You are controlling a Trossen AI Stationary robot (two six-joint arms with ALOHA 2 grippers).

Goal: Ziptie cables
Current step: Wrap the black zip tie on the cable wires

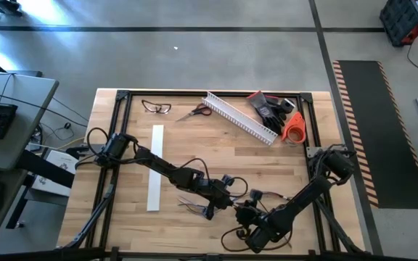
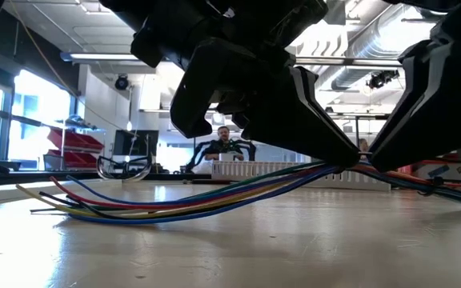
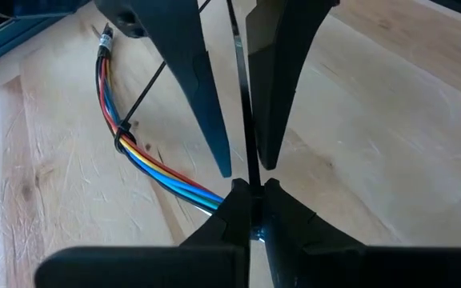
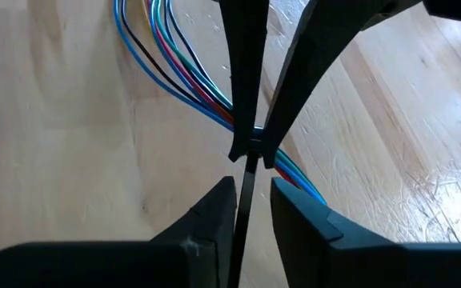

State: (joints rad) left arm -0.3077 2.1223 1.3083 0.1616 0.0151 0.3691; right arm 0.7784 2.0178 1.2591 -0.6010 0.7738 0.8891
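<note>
multicoloured cables [image 2: 174,204] bundled on table, dark ziptie [image 3: 242,104] looped around

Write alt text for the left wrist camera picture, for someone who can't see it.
A thin black ziptie runs straight between two dark robot claws meeting tip to tip, the left claw pinching its near end and the right claw facing it. Beside them a bundle of coloured cables, already cinched by another ziptie, curves across the pale wooden table.

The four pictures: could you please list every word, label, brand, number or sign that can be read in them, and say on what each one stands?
None can be read.
The red and black case on the floor in the high view: no text legible.
The orange tape roll on the table: no print readable.
The room behind the cables in the low view: any signs are too small and blurred.
</note>
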